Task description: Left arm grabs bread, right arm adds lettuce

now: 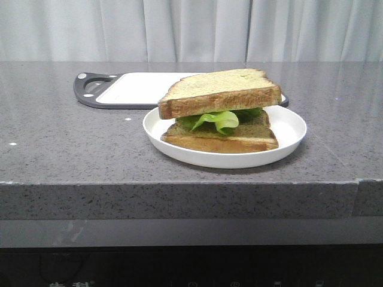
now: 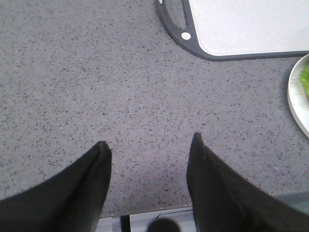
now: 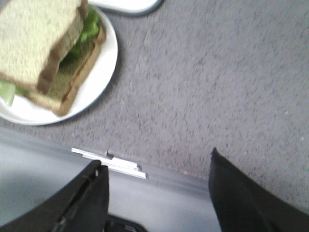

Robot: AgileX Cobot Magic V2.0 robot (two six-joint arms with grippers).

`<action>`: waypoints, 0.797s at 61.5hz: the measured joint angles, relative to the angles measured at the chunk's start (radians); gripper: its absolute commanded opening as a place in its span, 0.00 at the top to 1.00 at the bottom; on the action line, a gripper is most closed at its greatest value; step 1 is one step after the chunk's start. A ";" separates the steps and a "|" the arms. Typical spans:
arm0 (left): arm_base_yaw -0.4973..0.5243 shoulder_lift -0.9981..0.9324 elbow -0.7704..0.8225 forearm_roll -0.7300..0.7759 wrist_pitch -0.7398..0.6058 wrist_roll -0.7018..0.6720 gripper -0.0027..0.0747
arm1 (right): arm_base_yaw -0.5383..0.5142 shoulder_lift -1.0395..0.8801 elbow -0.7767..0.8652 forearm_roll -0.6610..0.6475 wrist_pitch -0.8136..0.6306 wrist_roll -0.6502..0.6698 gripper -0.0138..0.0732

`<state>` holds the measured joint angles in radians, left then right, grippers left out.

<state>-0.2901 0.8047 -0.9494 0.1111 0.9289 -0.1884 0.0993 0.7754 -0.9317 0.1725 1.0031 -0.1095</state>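
The bread (image 1: 221,92), a thick pale slice with a golden crust, lies tilted on top of the lettuce (image 1: 218,119), which lies on a thinner, darker slice (image 1: 227,140) in a white plate (image 1: 287,128). The right wrist view shows the bread (image 3: 34,38), lettuce (image 3: 89,26) and plate (image 3: 96,77). My left gripper (image 2: 149,140) is open and empty over bare counter by the front edge, apart from the plate rim (image 2: 295,96). My right gripper (image 3: 156,157) is open and empty over the counter's front edge, apart from the plate. Neither arm shows in the front view.
A white cutting board with a dark grey frame and handle (image 1: 137,86) lies behind the plate; it also shows in the left wrist view (image 2: 251,24). The grey speckled counter (image 1: 72,137) ends in a front edge (image 3: 159,174) just under both grippers.
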 measured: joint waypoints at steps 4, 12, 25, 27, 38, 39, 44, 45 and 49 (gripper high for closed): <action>0.000 -0.048 0.043 0.006 -0.026 -0.006 0.49 | 0.000 -0.026 0.026 0.000 -0.037 0.003 0.30; 0.000 -0.124 0.104 0.010 -0.071 -0.011 0.57 | 0.000 -0.068 0.064 0.000 -0.094 0.007 0.31; 0.000 -0.143 0.129 0.010 -0.094 -0.011 0.90 | 0.000 -0.085 0.073 0.000 -0.108 0.007 0.62; 0.000 -0.143 0.129 0.010 -0.101 -0.011 0.95 | 0.000 -0.085 0.073 0.000 -0.108 0.007 0.68; 0.000 -0.143 0.129 0.010 -0.133 -0.013 0.99 | 0.000 -0.085 0.073 0.000 -0.108 0.007 0.93; 0.000 -0.143 0.129 0.010 -0.133 -0.013 0.99 | 0.000 -0.085 0.073 0.000 -0.108 0.007 0.92; 0.000 -0.143 0.129 0.010 -0.133 -0.013 0.99 | 0.000 -0.085 0.073 0.000 -0.108 0.007 0.92; 0.000 -0.143 0.129 0.010 -0.133 -0.013 0.99 | 0.000 -0.085 0.073 0.000 -0.108 0.007 0.92; 0.000 -0.143 0.129 0.010 -0.134 -0.013 0.99 | 0.000 -0.085 0.073 0.000 -0.106 0.007 0.92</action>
<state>-0.2901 0.6613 -0.8200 0.1209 0.7954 -0.2014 0.0993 0.6908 -0.8590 0.1725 0.8969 -0.1025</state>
